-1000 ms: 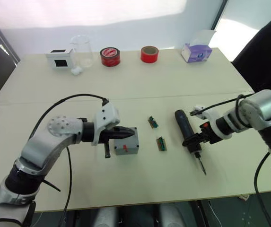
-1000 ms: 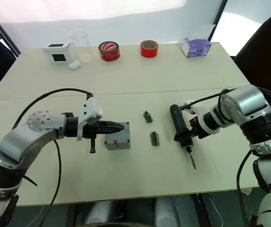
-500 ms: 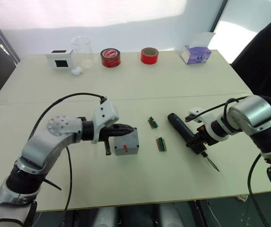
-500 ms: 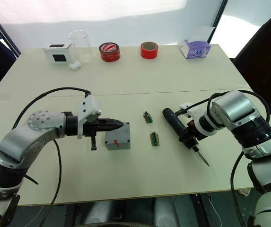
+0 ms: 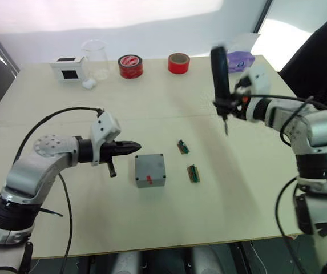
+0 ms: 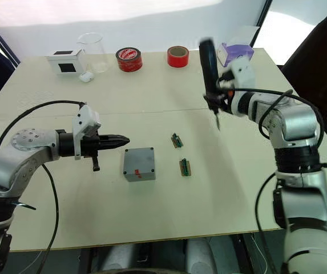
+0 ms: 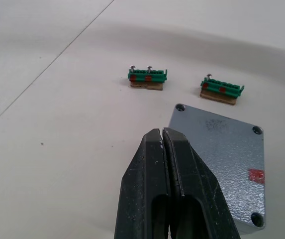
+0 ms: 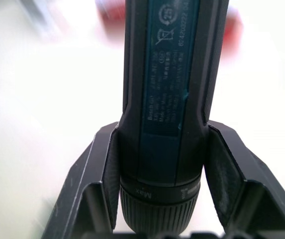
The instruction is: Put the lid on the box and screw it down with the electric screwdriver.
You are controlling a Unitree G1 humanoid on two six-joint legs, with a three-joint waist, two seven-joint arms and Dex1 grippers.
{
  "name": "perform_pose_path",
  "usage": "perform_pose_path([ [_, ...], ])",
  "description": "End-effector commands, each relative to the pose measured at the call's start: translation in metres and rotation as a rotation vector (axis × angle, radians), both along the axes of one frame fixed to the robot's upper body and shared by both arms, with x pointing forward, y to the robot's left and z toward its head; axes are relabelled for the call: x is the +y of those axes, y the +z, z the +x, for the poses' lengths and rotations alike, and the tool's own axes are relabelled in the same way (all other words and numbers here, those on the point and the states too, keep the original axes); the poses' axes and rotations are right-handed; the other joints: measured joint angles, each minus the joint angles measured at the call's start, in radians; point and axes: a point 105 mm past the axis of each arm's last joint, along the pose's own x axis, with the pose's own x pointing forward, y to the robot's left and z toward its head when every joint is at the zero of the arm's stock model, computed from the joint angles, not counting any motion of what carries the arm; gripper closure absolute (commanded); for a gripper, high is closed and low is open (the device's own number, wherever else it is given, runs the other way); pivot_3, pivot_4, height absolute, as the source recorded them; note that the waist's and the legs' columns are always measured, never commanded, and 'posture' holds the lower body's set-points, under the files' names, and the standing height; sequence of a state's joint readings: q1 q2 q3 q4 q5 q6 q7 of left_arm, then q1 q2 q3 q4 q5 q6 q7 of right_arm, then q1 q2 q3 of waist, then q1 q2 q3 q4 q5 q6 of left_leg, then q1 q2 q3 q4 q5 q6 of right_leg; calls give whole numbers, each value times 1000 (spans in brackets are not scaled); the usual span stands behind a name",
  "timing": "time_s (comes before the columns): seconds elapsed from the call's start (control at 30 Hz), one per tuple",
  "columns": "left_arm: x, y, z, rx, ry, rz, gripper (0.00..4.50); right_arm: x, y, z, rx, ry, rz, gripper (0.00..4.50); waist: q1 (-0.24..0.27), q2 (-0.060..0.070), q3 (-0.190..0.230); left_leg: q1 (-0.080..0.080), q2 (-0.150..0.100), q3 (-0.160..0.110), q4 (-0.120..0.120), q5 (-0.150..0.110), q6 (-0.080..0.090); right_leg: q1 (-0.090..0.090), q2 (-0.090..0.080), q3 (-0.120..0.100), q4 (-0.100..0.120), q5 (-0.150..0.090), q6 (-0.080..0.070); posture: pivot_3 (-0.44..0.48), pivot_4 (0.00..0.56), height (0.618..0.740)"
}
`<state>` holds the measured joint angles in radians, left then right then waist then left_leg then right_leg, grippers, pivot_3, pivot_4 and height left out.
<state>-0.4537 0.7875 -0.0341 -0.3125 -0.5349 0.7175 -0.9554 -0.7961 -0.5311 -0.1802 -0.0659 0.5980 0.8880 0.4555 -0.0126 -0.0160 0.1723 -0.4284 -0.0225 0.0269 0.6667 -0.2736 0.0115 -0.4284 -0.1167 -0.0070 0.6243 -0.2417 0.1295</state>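
Cream table [image 5: 169, 228], white wall behind, left gripper [image 5: 133, 148] clenched, right gripper [image 5: 225, 105] grasping electric screwdriver [image 5: 219, 68]

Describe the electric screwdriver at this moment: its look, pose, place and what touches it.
The electric screwdriver is a dark blue-black cylindrical stick with a printed label on its body, a ribbed collar marked Max, and a thin metal bit pointing down. It is held roughly upright in the air above the far right part of the table, touching nothing there. The right gripper clamps it, one black finger on each side of its lower body.
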Motion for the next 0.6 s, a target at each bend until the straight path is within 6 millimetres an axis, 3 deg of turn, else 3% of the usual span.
perform_pose_path([
  [0.03,-4,7,-4,-23,-31,19,4500,22,35,-42,-177,161,238,2712,2,0,0,0,0,0,0,0,0,0,0,0,0,0,0,0,150,740],
  [0.13,-5,-8,-6,-8,-46,79,4500,57,22,-69,-204,285,291,2712,3,0,0,1,-1,0,3,0,1,3,-1,0,2,0,0,0,150,740],
  [0.2,-6,-11,-7,1,-49,81,4500,69,13,-75,-202,289,295,2712,-1,0,0,2,-1,0,3,-3,5,3,-1,1,3,0,0,0,150,740],
  [0.37,-15,-12,-7,-2,-77,93,4500,88,0,-78,-231,266,298,2712,0,0,0,2,-1,0,3,-2,4,2,0,1,5,0,0,0,150,740],
  [0.6,-17,-32,-4,-9,-93,192,4500,101,-19,-76,-234,260,251,2712,-2,0,0,2,-2,0,2,0,1,2,0,1,5,0,0,0,150,740],
])
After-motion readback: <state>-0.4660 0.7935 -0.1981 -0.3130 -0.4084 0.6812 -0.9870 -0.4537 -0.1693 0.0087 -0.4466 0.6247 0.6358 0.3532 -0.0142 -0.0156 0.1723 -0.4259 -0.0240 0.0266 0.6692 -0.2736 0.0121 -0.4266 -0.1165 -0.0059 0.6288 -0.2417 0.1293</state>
